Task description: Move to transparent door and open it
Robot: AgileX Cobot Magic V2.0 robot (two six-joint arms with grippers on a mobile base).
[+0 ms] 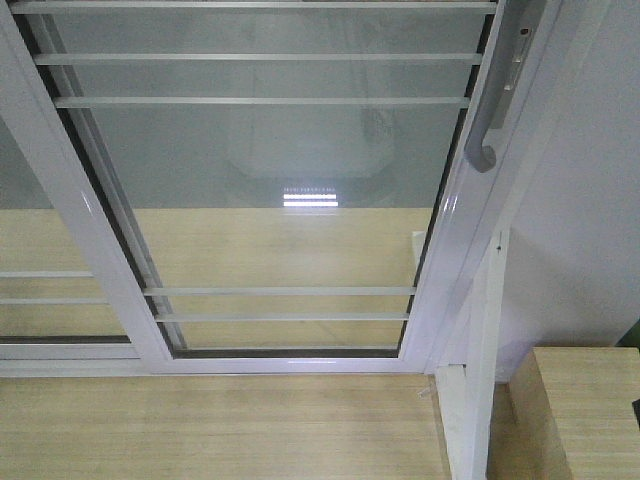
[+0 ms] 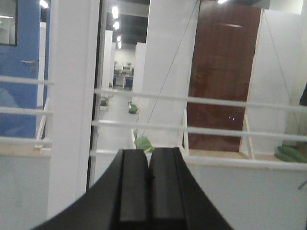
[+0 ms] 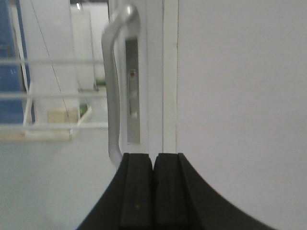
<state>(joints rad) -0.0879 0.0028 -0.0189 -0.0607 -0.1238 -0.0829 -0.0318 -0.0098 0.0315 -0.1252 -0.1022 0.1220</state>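
The transparent door (image 1: pixel 445 260) fills the front view. Its white frame meets the wall on the right, and its grey pull handle (image 1: pixel 483 120) is at upper right. The right gripper (image 3: pixel 153 160), fingers pressed together and empty, is still well short of the handle, not touching it. The left gripper (image 2: pixel 148 160), also closed and empty, faces barred glass. A pale wooden top (image 1: pixel 585 410) sits at lower right.

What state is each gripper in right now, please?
Left gripper: closed, holding nothing.
Right gripper: closed, holding nothing; it is moving, still well short of the door handle and not touching it.
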